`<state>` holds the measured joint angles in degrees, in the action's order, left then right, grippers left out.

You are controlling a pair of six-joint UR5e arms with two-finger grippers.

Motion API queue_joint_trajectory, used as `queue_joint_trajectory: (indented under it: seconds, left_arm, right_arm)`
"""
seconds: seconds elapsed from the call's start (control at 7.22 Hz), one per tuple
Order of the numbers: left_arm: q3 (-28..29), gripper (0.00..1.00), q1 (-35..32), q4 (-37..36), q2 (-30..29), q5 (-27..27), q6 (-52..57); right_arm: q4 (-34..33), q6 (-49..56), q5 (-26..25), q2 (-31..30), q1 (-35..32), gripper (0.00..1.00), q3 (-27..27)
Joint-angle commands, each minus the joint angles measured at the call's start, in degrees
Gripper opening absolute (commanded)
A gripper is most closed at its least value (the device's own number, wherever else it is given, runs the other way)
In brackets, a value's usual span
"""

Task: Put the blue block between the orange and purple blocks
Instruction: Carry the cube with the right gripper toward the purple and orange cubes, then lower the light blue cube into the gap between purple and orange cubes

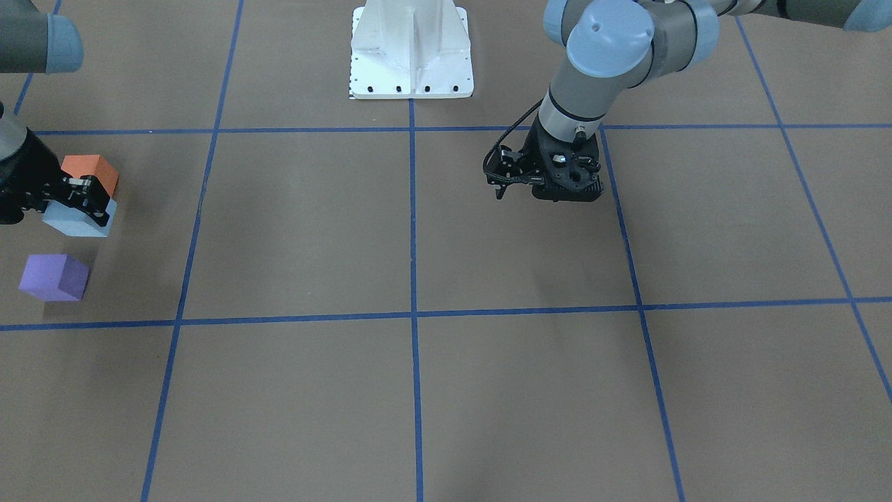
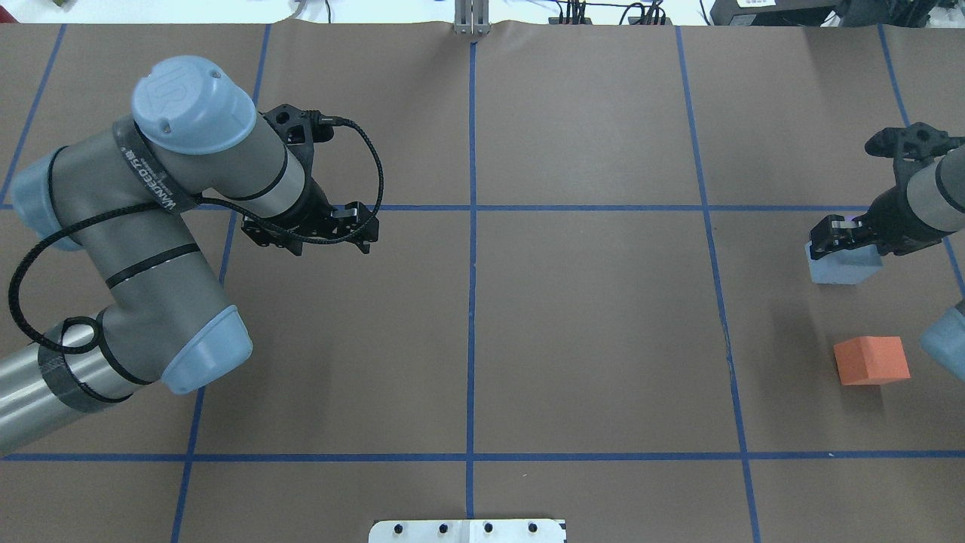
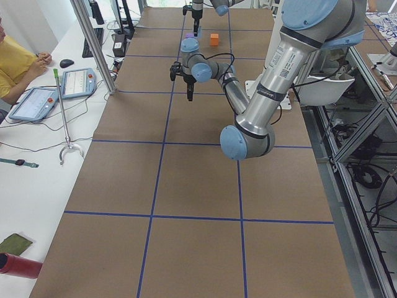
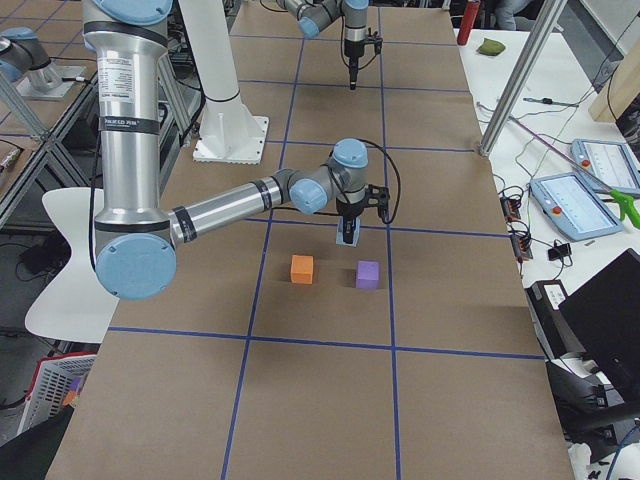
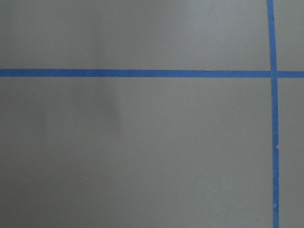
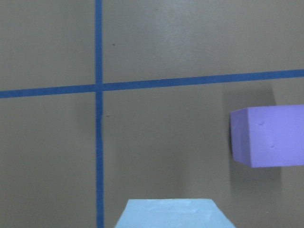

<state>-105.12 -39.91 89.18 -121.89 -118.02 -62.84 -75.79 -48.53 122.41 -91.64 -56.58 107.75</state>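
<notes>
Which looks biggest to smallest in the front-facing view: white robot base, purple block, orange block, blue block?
1. white robot base: clearly largest.
2. purple block, blue block and orange block: about alike. The right gripper hides part of blue and orange, so I won't rank them.

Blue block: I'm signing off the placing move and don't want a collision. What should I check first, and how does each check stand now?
1. Right gripper shut on the blue block: ok.
2. Table bare between the orange block and the purple block: ok, the exterior right view shows nothing in the gap.
3. Blue block lined up over that gap: cannot tell. The front-facing view puts it between them, while the exterior right view shows it beyond their row.
4. Blue block's height above the table: ok, held well clear of it.
5. Left gripper out of the way: ok, it hangs over mid-table, far from all three blocks.
</notes>
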Motion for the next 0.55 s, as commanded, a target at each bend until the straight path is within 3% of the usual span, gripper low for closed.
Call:
queue_joint_trajectory:
  seconds: [0.0,0.42]
  left_arm:
    - [-0.1,1.00,0.0,0.0,0.0,0.1,-0.2]
    - [-0.1,1.00,0.0,0.0,0.0,0.1,-0.2]
  right_arm:
    - [1.0,1.4,-0.1,-1.4,-0.2,0.00,-2.4]
    - [6.2,0.5,0.0,-1.4,0.0,0.00,-7.5]
